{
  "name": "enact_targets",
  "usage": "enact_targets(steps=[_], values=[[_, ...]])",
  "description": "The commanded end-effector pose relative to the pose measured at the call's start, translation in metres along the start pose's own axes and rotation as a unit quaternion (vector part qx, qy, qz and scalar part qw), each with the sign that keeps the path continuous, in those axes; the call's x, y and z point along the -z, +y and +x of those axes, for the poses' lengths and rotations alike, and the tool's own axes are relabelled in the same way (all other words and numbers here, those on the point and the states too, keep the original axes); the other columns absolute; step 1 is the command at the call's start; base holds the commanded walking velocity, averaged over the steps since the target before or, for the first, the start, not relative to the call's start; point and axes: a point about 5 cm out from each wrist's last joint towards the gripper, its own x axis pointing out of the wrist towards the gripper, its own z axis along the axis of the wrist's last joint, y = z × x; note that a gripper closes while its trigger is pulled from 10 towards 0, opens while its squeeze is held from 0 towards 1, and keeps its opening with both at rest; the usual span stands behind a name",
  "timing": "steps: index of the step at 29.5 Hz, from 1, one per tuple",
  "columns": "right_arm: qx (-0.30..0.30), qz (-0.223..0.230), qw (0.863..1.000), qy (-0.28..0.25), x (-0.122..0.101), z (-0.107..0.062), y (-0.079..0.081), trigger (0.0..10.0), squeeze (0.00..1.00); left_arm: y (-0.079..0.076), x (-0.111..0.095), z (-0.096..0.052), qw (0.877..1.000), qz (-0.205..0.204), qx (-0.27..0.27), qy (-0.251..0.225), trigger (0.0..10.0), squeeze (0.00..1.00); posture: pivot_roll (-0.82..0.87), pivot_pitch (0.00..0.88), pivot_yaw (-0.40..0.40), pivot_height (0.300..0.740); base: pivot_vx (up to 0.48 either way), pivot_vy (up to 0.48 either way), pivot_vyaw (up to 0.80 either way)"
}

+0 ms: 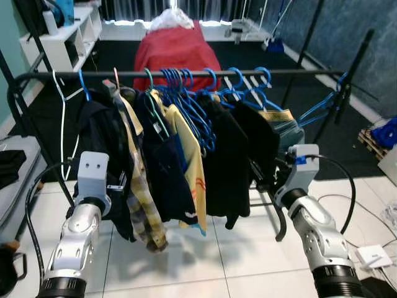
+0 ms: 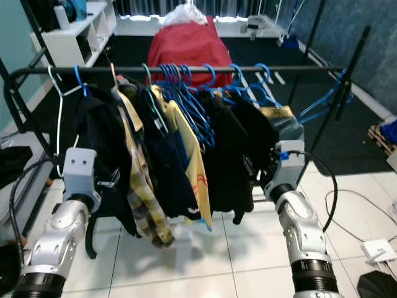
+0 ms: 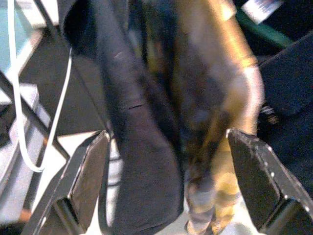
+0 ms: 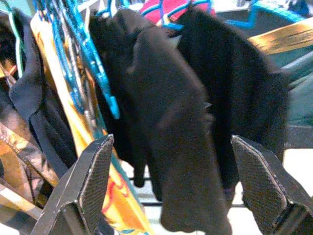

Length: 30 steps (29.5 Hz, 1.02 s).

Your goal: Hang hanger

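A black clothes rail (image 1: 186, 73) is seen running left to right across the middle of the scene, crowded with garments and hangers. A cluster of blue hangers (image 1: 186, 84) is hooked over the rail near its centre, and more of them are strung along its right half. At the far left of the rail an empty white hanger (image 1: 62, 118) is hung, apart from the clothes. From left to right the garments are a dark jacket (image 1: 99, 133), a yellow plaid shirt (image 1: 141, 186), a navy top (image 1: 162, 167), a yellow garment (image 1: 193, 164) and two black tops (image 1: 226, 161).

The left gripper (image 3: 166, 191) is held up at the left end of the clothes, just in front of the dark jacket and the plaid shirt; its fingers (image 3: 85, 181) are spread wide, with the hanging cloth between them but not gripped. The right gripper (image 4: 173, 191) is raised at the right end, close to the black tops, its fingers (image 4: 95, 181) likewise spread apart and holding nothing.

A red-covered bed (image 1: 177, 49) is seen beyond the rail, and a white shelf unit (image 1: 65, 37) stands at the far left. The floor (image 1: 236, 254) is of white tiles, with a cable and a white socket box (image 1: 374, 254) lying at the near right.
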Motion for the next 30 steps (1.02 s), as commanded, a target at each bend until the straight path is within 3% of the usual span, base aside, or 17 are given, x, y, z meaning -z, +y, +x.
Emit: enact_targets(steps=[1,6,15,20,30], values=[[0.002,0.004,1.000,0.005,0.002,-0.001,-0.001,10.0,0.00,0.001,0.002,-0.001,1.000,0.003,-0.003,0.006,10.0,0.00,-0.05,0.077,-0.056,0.740,0.000,0.000,0.00],[0.002,0.003,1.000,0.004,0.002,-0.002,-0.002,10.0,0.00,0.011,0.003,-0.010,0.999,-0.017,-0.050,0.003,10.0,0.00,-0.06,0.077,-0.052,0.740,0.000,-0.084,0.00],[-0.005,-0.001,1.000,-0.001,0.001,-0.003,-0.001,10.0,0.00,0.009,0.005,-0.019,0.997,-0.052,-0.064,0.012,10.0,0.00,-0.06,0.080,-0.053,0.740,0.000,-0.467,0.00],[-0.039,-0.027,0.999,-0.010,-0.002,-0.005,0.008,10.0,0.00,0.003,0.007,-0.027,0.995,-0.085,-0.057,0.020,10.0,0.00,-0.06,0.083,-0.052,0.740,0.000,-0.067,0.79],[-0.039,-0.023,0.999,-0.007,-0.001,-0.005,0.008,10.0,0.00,-0.003,0.006,-0.029,0.995,-0.093,-0.038,0.024,10.0,0.00,-0.06,0.082,-0.054,0.740,0.000,0.000,0.79]])
